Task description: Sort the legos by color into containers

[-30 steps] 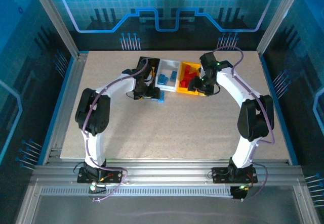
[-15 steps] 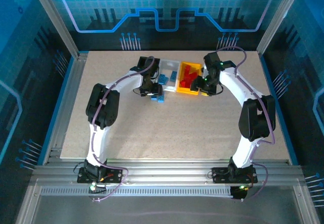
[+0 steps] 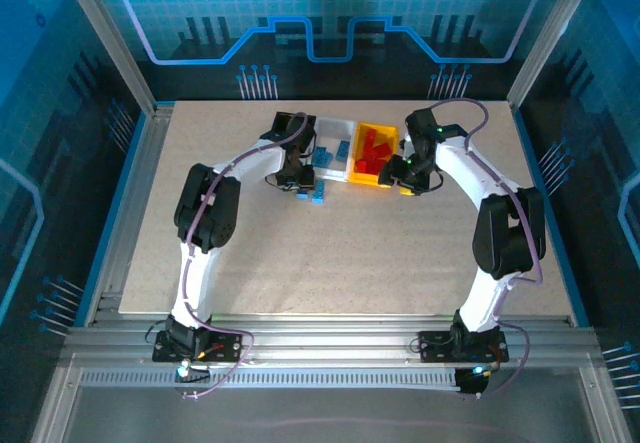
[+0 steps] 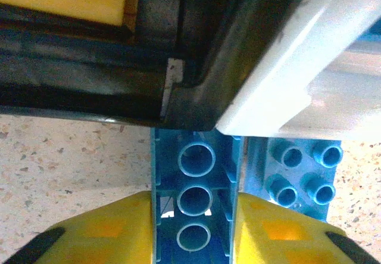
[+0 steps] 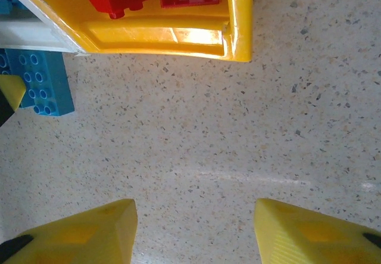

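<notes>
Since my left jaws grip a blue lego (image 4: 194,199) beside the white bin (image 4: 286,61), I'd lift it in next; right jaws open.

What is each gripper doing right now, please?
Left gripper: closed on a blue lego brick.
Right gripper: open, holding nothing.

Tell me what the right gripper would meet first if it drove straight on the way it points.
The right gripper, jaws open, would likely meet the bare table first. The yellow bin stands off to one side of that path, though depth is unclear.
</notes>
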You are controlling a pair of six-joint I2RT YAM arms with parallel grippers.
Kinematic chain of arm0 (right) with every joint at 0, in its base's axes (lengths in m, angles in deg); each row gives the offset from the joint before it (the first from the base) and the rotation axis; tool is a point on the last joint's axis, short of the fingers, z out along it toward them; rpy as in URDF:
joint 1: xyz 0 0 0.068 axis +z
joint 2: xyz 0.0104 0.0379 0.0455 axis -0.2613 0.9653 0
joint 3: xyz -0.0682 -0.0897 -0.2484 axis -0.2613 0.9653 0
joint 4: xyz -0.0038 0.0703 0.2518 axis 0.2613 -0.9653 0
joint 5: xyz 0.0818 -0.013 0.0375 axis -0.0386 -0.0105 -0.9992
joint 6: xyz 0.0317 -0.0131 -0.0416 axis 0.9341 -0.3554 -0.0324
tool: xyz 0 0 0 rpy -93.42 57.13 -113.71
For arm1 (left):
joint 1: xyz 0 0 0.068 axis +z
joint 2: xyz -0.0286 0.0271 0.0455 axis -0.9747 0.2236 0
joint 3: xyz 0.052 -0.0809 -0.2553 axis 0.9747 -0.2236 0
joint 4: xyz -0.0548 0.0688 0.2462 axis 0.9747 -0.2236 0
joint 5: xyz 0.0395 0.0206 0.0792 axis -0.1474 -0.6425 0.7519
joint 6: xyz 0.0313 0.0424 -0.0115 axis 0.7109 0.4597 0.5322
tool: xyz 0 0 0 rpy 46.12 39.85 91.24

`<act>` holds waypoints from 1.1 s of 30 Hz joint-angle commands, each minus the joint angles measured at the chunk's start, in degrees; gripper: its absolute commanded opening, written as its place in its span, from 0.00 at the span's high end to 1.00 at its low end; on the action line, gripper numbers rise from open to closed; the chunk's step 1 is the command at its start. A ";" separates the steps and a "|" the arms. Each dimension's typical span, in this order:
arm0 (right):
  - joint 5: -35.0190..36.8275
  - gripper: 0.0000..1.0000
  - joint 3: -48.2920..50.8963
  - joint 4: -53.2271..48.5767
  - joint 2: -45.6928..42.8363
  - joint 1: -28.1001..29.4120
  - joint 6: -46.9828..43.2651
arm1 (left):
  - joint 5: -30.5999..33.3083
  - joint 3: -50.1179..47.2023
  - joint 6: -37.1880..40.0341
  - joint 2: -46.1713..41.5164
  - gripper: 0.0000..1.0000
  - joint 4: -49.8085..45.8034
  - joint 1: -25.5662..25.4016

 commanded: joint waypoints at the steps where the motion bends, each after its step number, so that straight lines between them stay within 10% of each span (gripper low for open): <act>1: -1.24 0.44 0.85 0.69 -2.05 -0.77 0.94 | 1.35 -1.56 0.91 -0.55 0.69 -1.67 0.01; 21: -4.95 0.44 -1.09 4.92 2.32 1.83 8.03 | -2.57 -20.92 1.33 -23.40 0.74 0.37 0.49; 33: -1.93 0.44 3.92 3.79 -1.03 2.16 7.04 | -5.54 -1.96 4.27 -17.29 0.73 -5.23 1.33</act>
